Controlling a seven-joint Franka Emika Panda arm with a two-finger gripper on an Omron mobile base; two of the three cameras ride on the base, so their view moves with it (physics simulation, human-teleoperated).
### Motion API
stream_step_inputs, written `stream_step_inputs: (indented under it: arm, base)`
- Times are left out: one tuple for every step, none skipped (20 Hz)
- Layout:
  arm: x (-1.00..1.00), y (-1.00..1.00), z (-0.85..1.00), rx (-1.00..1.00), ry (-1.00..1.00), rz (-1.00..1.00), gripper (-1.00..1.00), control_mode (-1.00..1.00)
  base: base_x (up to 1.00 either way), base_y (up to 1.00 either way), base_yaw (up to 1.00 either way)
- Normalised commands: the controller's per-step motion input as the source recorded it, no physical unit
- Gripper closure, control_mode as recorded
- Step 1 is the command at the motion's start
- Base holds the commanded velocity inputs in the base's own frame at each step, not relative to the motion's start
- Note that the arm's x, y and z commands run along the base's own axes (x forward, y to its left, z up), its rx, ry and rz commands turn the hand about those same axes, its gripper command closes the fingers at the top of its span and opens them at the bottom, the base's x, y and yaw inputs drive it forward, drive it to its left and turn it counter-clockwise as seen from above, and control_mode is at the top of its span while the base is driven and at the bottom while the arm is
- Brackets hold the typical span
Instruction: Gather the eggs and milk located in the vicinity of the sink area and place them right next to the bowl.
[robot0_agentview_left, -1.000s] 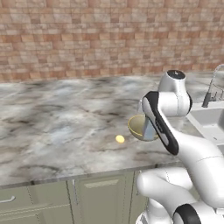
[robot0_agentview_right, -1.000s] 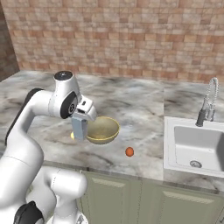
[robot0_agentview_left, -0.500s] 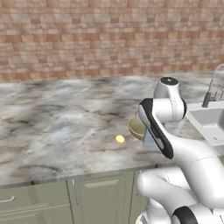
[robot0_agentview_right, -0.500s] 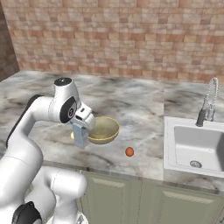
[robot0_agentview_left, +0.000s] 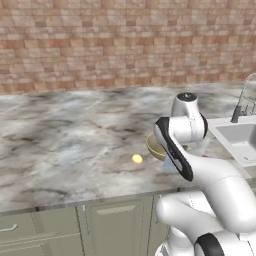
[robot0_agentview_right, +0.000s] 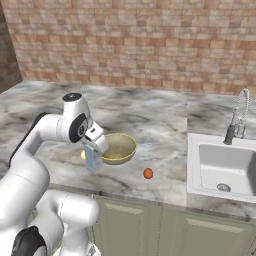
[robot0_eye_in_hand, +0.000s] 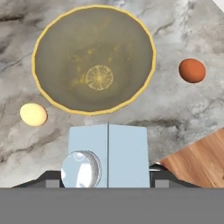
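Hand view: the gripper (robot0_eye_in_hand: 108, 177) is pinching the milk (robot0_eye_in_hand: 108, 155), one dark finger tip on each side of the pale blue carton, whose round cap faces the camera. Directly beyond the carton sits the bowl (robot0_eye_in_hand: 94, 59), olive-tan with a thin yellow rim and hollow; the carton's far edge sits just short of the bowl's near rim (touching or apart cannot be told from this angle). To the right of the gripper and farther out, an orange-brown egg (robot0_eye_in_hand: 192, 70) lies on the marble counter (robot0_eye_in_hand: 175, 109), apart from the bowl. To the left of the gripper, a pale yellow egg-shaped object (robot0_eye_in_hand: 33, 114) lies just beside the bowl's rim.

Right base view: the gripper (robot0_agentview_right: 92, 162) holds the milk (robot0_agentview_right: 93, 159) upright at the bowl's (robot0_agentview_right: 118, 148) near-left side, low over the counter (contact with the surface cannot be told). The egg (robot0_agentview_right: 148, 173) lies to the gripper's right, between bowl and sink (robot0_agentview_right: 222, 165). The faucet (robot0_agentview_right: 237, 117) stands at the sink's back edge.

Left base view: the arm hides most of the bowl (robot0_agentview_left: 153, 148); the yellow object (robot0_agentview_left: 137, 159) lies left of it.
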Motion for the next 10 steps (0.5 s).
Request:
stream_step_inputs:
  arm:
    - [0.14,0.00,-0.23,0.00,0.00,-0.07,1.00,-1.00]
    - [0.14,0.00,-0.23,0.00,0.00,-0.06,1.00,-1.00]
    - [0.11,0.00,-0.20,0.00,0.00,-0.06,1.00,-1.00]
    - [0.07,0.00,-0.19,0.00,0.00,-0.05,1.00,-1.00]
    - [0.06,0.00,-0.19,0.00,0.00,-0.05,1.00,-1.00]
    - [0.06,0.00,-0.19,0.00,0.00,-0.05,1.00,-1.00]
    - [0.04,0.00,-0.18,0.00,0.00,-0.04,1.00,-1.00]
    - [0.04,0.00,-0.18,0.00,0.00,-0.04,1.00,-1.00]
    - [0.05,0.00,-0.18,0.00,0.00,-0.04,1.00,-1.00]
    - [0.07,0.00,-0.19,0.00,0.00,-0.04,1.00,-1.00]
  base:
    - [0.00,0.00,0.00]
    - [0.00,0.00,0.00]
    - [0.00,0.00,0.00]
    - [0.00,0.00,0.00]
    - [0.00,0.00,0.00]
    - [0.00,0.00,0.00]
    - [0.00,0.00,0.00]
    - [0.00,0.00,0.00]
    - [0.00,0.00,0.00]
    - [0.00,0.00,0.00]
